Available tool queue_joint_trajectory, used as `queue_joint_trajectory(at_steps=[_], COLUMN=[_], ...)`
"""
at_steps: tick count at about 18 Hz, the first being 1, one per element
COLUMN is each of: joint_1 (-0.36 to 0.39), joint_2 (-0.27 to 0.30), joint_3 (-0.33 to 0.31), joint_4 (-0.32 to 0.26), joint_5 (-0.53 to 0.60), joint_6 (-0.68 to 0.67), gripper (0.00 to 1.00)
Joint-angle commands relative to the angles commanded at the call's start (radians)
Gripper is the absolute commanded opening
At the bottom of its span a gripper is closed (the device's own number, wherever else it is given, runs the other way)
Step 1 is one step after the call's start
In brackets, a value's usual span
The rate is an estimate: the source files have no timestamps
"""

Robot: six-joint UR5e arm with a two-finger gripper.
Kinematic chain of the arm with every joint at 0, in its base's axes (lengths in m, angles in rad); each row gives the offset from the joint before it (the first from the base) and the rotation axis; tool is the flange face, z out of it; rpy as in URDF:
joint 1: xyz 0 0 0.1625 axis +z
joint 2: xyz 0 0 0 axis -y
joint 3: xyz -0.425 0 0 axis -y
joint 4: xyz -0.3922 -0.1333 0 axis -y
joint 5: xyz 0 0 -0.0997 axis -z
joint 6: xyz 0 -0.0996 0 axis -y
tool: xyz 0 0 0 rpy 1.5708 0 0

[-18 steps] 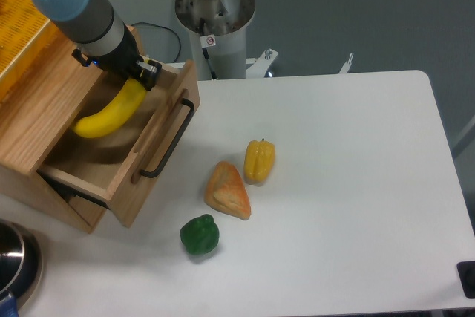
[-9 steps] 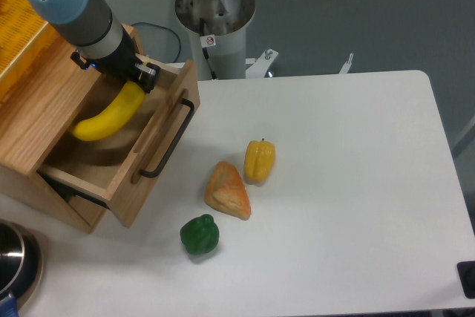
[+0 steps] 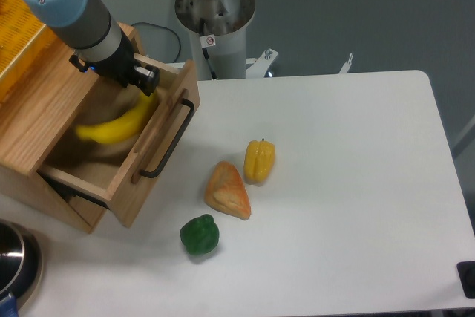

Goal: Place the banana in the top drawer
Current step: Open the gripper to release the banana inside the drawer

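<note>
Over the pulled-out top drawer [image 3: 141, 155] the tool [image 3: 143, 79] hangs, and its fingers stand apart. Just below it, the banana [image 3: 117, 127] shows blurred inside the drawer box, seemingly clear of the fingers. On the white counter [image 3: 349, 183] lie a yellow pepper [image 3: 259, 161], a bread wedge [image 3: 227, 191] and a green pepper [image 3: 199, 234].

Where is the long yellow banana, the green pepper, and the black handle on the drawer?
Long curved yellow banana [image 3: 115, 129], fixed camera view, on its blurred middle inside the drawer.
Small dark green bell pepper [image 3: 199, 234], fixed camera view, on its top.
Black metal bar handle [image 3: 169, 139], fixed camera view, midway along the bar.
</note>
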State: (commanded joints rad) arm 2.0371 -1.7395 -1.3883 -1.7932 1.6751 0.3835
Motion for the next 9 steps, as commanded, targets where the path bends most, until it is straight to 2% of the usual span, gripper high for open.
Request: queue_joint_trajectory(at_steps=[5,6,8,9], joint_1=[0.0,0.0,0.002,0.002], joint_2=[0.008,0.009,0.015,0.021], joint_3=[0.0,0.002,0.002,0.002], joint_4=[0.0,0.0,0.011,0.03], joint_5=[-0.002,-0.002,0.002,0.0], joint_6=[0.003,0.011,0.023,0.034], gripper=[0.58,0.65,0.93,0.99])
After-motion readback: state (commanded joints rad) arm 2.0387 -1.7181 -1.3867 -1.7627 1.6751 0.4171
